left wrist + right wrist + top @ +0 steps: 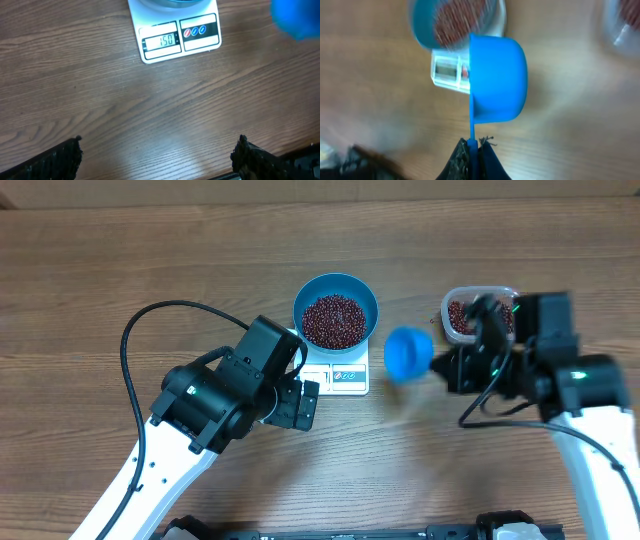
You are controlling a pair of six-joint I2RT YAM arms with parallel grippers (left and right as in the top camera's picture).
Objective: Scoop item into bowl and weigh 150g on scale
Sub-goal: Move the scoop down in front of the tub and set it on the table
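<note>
Bowl [336, 310] of beans [334, 322]: seated on the scale [347, 377], display [161, 41] reading 150. Right end effector [472, 150]: clamped on the handle of the blue scoop [407, 353], between bowl and tub [478, 315]; left end effector [298, 402]: spread wide, empty, just beside the scale. Hazards: a stray bean falling from the scoop, or either arm nudging scale or bowl, would likely spoil the reading.

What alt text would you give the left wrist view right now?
The white scale sits at the top edge, its display reading 150, the blue bowl barely showing on it. The left gripper hangs over the wooden table below, jaws wide apart and empty. A blurred blue scoop fills the top right corner.
</note>
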